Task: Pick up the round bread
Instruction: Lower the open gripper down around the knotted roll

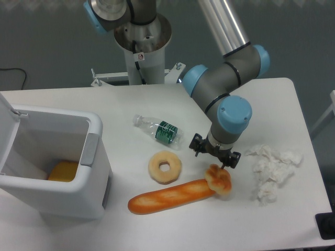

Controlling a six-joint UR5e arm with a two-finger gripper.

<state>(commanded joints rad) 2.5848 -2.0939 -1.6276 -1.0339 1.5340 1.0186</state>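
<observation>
On your white desk (63,235), starting left of the ring bread (165,167): an open white bin (52,162) with something orange (63,171) inside, then a clear bottle (158,130) with a green label lying just above the ring, and a baguette (170,196) just below it. Right of the ring, the round bread (219,179) touches the baguette's right end, and your gripper (215,153) sits just above it with jaws apart, not closed on anything. Farther right of the ring lies crumpled white paper (272,170).
</observation>
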